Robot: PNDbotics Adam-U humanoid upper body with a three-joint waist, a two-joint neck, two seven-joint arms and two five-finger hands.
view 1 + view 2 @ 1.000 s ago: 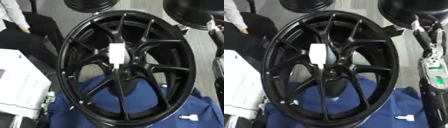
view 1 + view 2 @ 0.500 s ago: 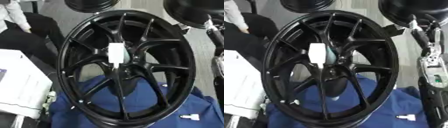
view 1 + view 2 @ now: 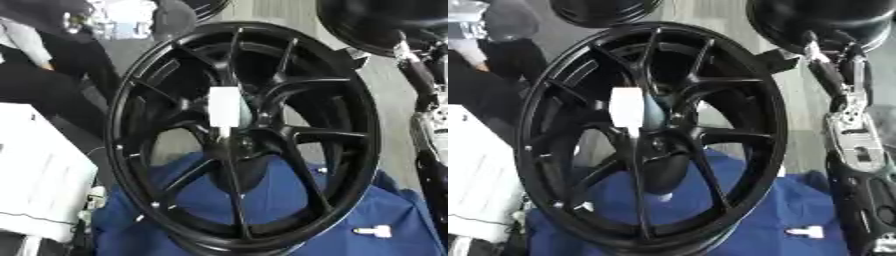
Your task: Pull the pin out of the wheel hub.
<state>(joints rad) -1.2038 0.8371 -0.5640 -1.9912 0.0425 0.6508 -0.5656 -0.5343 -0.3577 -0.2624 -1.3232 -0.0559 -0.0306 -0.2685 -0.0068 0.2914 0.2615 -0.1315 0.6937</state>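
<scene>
A black multi-spoke wheel (image 3: 341, 120) stands tilted on a blue cloth (image 3: 289, 200). A white block-shaped pin (image 3: 226, 107) sticks out of its hub at the centre. A second small white pin (image 3: 373, 231) lies on the cloth at the lower right. My right arm (image 3: 852, 125), black with silver joints, comes down the right edge beside the rim, and its hand (image 3: 870, 200) shows as a dark shape high at the right, apart from the hub pin. My left hand is partly visible at the upper left.
A white box (image 3: 35, 175) sits at the left next to the wheel. Other black wheels (image 3: 824, 20) stand behind at the top. A person in dark clothes (image 3: 44, 65) is at the upper left.
The whole picture has shifted slightly, so the camera moved. The white pin stays in the hub and the wheel has not visibly moved.
</scene>
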